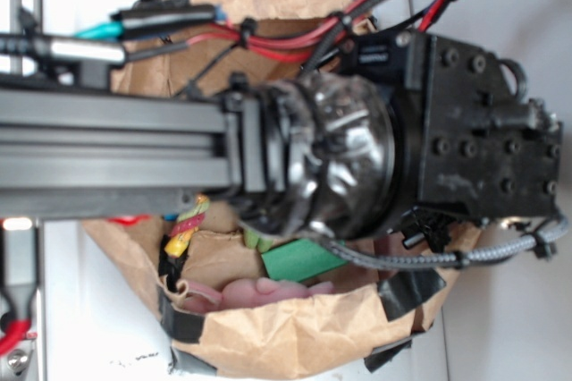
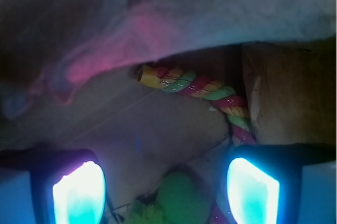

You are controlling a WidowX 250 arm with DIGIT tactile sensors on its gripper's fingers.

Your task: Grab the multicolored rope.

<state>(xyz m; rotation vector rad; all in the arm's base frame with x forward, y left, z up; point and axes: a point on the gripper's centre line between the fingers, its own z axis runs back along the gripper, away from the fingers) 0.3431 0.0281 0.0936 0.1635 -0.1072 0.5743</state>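
text check | exterior view: I read no lettering, label, brand or number on the arm housing (image 1: 483, 122), cables or paper bag (image 1: 295, 332) | wrist view: nothing legible either, too dim and blurred | result: none readable

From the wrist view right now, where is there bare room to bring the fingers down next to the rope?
Bare brown floor lies between the twisted multicolored rope and the fuzzy lime-green plush toy, left of the rope's bend. It is crowded on the right, where the rope runs past the lit fingers, and above, under the pink-tinged pale cloth.
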